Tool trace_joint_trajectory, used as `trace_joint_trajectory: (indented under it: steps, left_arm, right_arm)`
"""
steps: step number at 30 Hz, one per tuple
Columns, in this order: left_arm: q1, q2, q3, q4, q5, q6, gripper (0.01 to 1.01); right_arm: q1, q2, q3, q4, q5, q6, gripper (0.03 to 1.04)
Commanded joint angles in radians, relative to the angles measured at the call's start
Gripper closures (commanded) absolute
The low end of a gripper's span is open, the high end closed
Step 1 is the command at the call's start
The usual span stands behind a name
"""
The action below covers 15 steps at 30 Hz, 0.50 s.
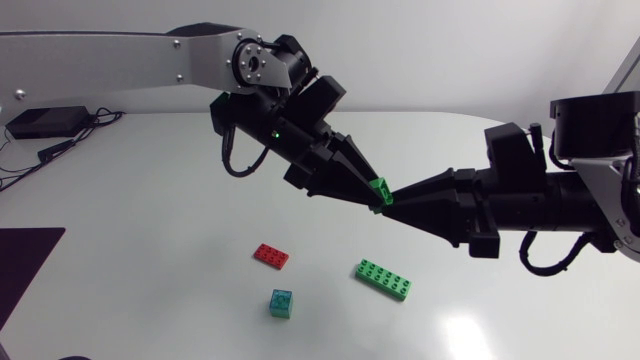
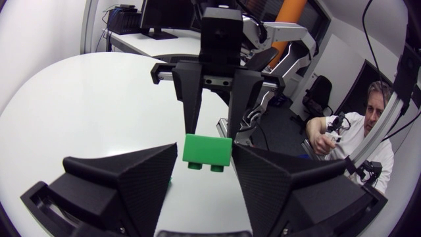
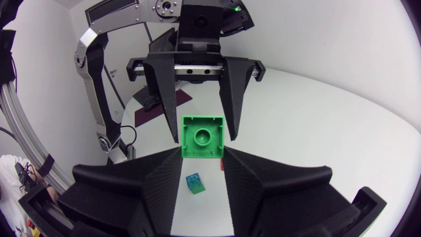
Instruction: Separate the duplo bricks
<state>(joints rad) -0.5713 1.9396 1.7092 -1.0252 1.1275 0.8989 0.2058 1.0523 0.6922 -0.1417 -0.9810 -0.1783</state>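
Head view, held piece: the small green brick (image 1: 379, 188) is in the air above the tabletop (image 1: 150, 220), where the left gripper (image 1: 368, 193) and the right gripper (image 1: 397, 199) meet tip to tip.
Head view, loose pieces: a red brick (image 1: 271, 256), a long green brick (image 1: 383, 279) and a teal brick (image 1: 282, 303) lie on the tabletop, none touching another.
Left wrist view, fingers: narrow, pressing the small green brick from both sides; the right gripper's fingers meet it from ahead.
Right wrist view, fingers: narrow on the same brick, whose hollow underside faces the camera.
Progress: three bricks lie separate. The held piece is one brick, not two joined.
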Motion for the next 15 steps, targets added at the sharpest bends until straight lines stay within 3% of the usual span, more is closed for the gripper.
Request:
trace_joint_trajectory:
  steps: [1,9,15]
  left_arm:
    - [0.001,0.030,0.024,-0.013,0.023,-0.009,0.585]
    - [0.001,0.028,0.023,-0.035,0.038,0.000,0.692]
    - [-0.004,0.022,0.021,-0.059,0.054,0.018,0.707]
  right_arm:
    - [0.006,0.017,0.010,0.019,-0.013,0.020,0.82]
    - [0.003,0.014,0.001,0.025,-0.016,0.020,0.82]
    - [0.001,0.015,-0.005,0.031,-0.019,0.022,0.82]
